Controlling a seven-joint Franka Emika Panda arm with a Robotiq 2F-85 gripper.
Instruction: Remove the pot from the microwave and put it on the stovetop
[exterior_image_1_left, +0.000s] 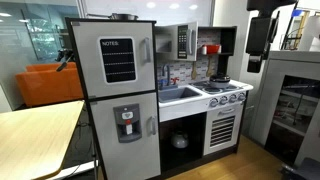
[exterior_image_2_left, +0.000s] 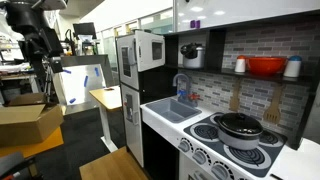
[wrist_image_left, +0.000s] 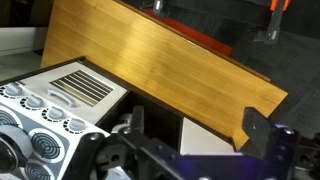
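Note:
The silvery pot (exterior_image_2_left: 190, 52) sits on the dark shelf beside the microwave; the microwave (exterior_image_1_left: 183, 42) has its windowed door swung open, and it also shows in the other exterior view (exterior_image_2_left: 145, 52). I cannot make out the pot in the view that faces the kitchen front. The stovetop (exterior_image_1_left: 226, 96) lies lower and to the side; it also shows in the other exterior view (exterior_image_2_left: 225, 150) and the wrist view (wrist_image_left: 40, 150). My gripper (wrist_image_left: 196, 135) is open and empty, out in front of the kitchen, high above the wooden floor. The arm shows in both exterior views (exterior_image_1_left: 258, 40) (exterior_image_2_left: 40, 45).
A black pan (exterior_image_2_left: 238, 124) sits on a back burner. A red vessel (exterior_image_2_left: 265, 66) stands on the shelf above. The grey sink (exterior_image_1_left: 178, 95) lies between the stovetop and the tall fridge (exterior_image_1_left: 115, 90). A wooden table (exterior_image_1_left: 35, 135) stands beside the fridge.

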